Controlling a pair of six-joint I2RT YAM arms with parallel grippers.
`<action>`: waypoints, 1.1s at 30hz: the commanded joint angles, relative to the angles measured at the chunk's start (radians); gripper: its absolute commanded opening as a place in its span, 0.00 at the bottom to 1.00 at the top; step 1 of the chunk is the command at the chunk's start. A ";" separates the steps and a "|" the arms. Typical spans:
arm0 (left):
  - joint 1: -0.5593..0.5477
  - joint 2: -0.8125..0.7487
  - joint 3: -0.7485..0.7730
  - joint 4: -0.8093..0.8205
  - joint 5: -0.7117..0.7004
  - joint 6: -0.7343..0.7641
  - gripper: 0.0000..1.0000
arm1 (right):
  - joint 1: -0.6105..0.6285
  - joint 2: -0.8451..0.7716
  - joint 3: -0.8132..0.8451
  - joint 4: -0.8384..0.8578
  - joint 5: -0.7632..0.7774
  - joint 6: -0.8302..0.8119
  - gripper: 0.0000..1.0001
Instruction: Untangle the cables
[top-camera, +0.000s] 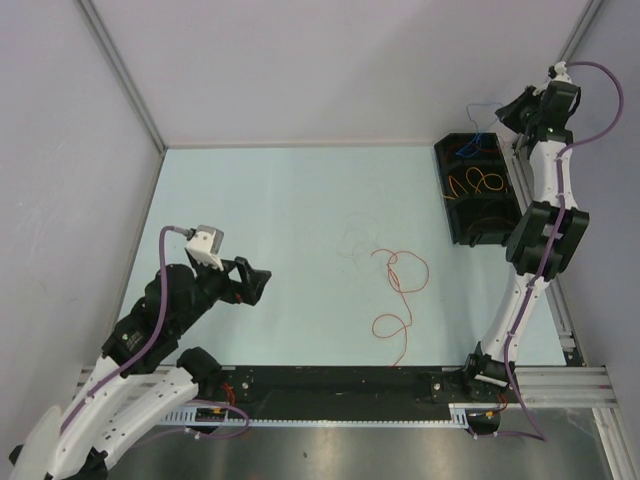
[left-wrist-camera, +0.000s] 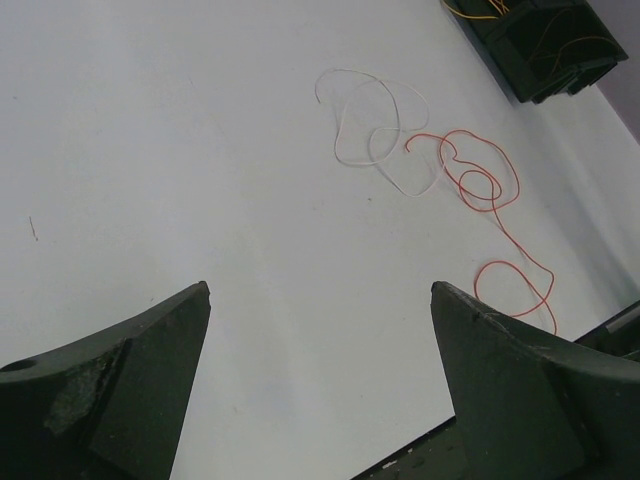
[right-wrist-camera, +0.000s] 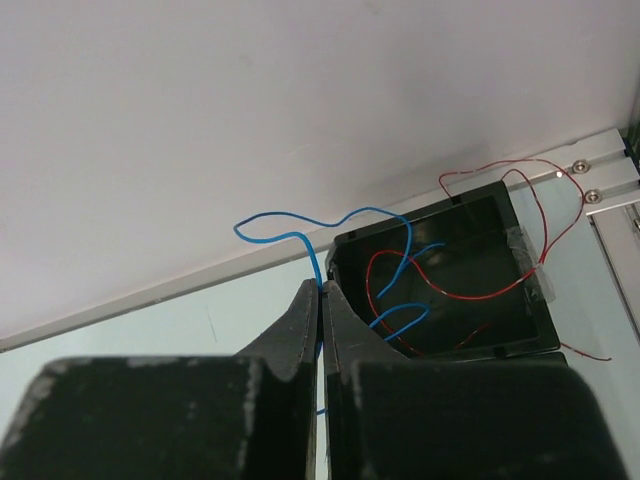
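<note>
Lying mid-table, orange cable (top-camera: 393, 268), right of left gripper (top-camera: 255, 280) spread wide, empty | left wrist: white cable (left-wrist-camera: 375, 130) just beside orange cable, far of open jaws | right wrist: right gripper (right-wrist-camera: 321, 290) closed on blue cable (right-wrist-camera: 375, 209) above far-right black bin (right-wrist-camera: 440, 204), red cable (right-wrist-camera: 480, 296) partly inside

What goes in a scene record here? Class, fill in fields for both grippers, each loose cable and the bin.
left gripper: open, empty, over bare table
right gripper: shut on blue cable, near the bin
orange cable: loose on table, looped over itself
white cable: on table beside orange cable; contact unclear
bin: black, compartmented, far right of table, holds more cables
</note>
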 joint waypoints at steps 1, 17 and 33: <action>0.021 0.010 -0.003 0.039 0.035 0.013 0.96 | -0.008 0.030 0.034 0.014 0.011 -0.022 0.00; 0.045 0.008 -0.005 0.045 0.057 0.017 0.95 | -0.005 0.122 0.054 -0.011 0.034 -0.031 0.00; 0.056 0.002 -0.006 0.048 0.067 0.019 0.95 | -0.015 0.201 0.004 0.081 0.163 0.085 0.00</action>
